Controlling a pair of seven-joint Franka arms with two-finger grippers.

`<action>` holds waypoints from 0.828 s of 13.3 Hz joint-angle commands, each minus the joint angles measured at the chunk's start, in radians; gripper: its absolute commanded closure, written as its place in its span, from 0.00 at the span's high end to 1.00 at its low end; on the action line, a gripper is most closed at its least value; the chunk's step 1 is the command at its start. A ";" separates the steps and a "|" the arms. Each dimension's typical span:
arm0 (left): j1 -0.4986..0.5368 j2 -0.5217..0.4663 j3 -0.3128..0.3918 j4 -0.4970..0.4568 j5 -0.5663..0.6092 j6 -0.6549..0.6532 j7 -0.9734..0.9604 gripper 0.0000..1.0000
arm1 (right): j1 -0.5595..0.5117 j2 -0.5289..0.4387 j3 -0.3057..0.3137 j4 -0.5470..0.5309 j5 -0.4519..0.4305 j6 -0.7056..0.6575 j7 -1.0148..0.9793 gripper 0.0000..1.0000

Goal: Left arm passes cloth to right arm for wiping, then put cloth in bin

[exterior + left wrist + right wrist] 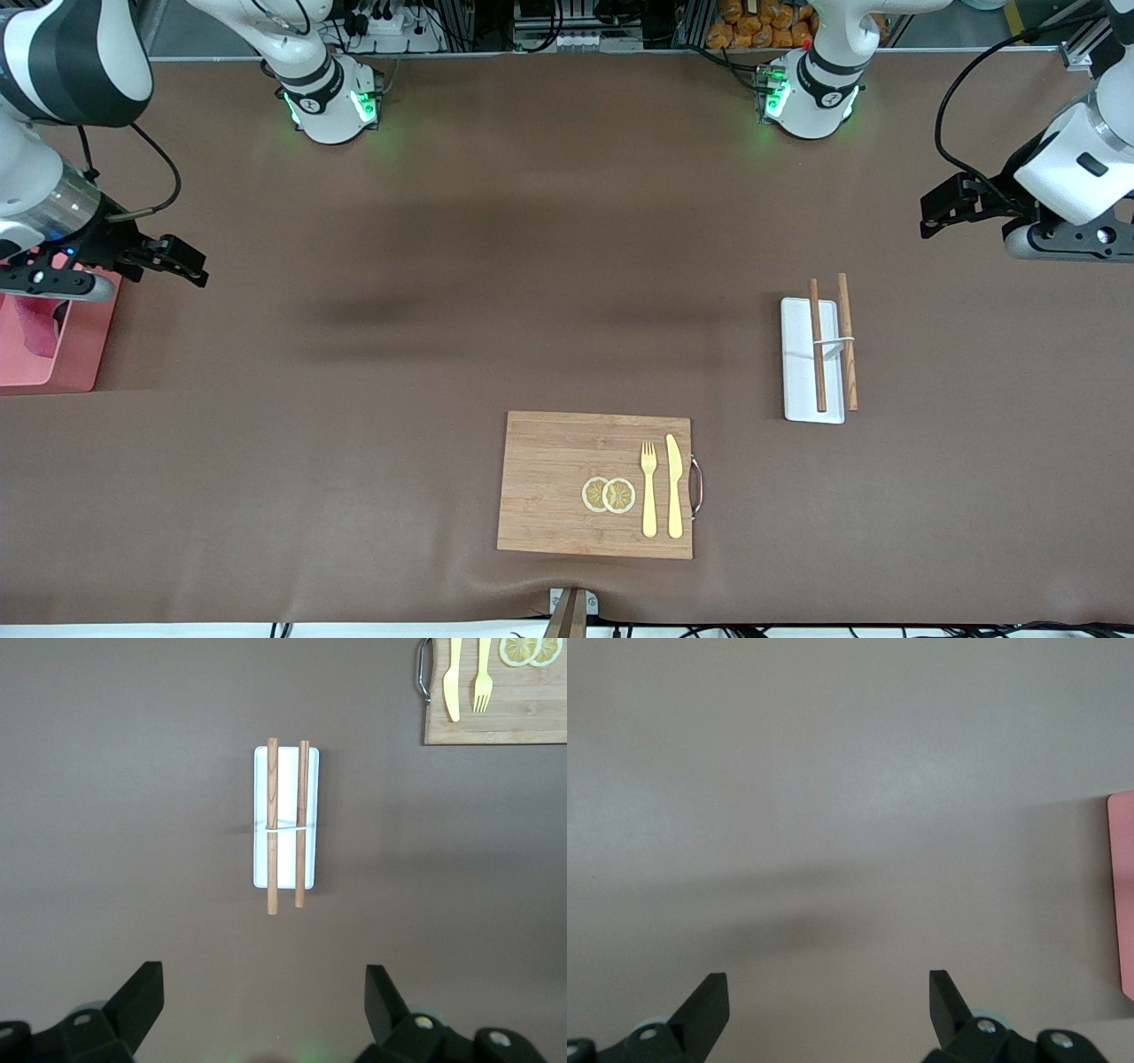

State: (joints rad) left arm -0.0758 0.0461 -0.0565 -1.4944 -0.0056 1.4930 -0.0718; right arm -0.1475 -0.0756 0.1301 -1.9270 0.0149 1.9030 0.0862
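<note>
Both arms hang empty over the table ends; the cloth (40, 326) already lies in the bin (62, 354).

Your right gripper (182, 261) hovers beside the bin at its arm's end of the table, jaws apart and holding nothing, which suggests the drop is done. The magenta cloth sits crumpled inside the pink bin. Your left gripper (939, 208) hangs over its own end, jaws apart, above bare table near the tray (811, 359) with chopsticks (817, 346). The board (567, 483) lies nearest the camera, untouched.
</note>
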 commanded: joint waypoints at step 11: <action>-0.001 0.003 -0.003 0.013 0.026 0.004 -0.003 1.00 | 0.094 0.163 -0.017 0.339 -0.058 -0.188 0.185 1.00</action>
State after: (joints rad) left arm -0.0758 0.0462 -0.0565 -1.4944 -0.0056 1.4939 -0.0718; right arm -0.0670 0.0729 0.1170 -1.6304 -0.0049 1.7414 0.2512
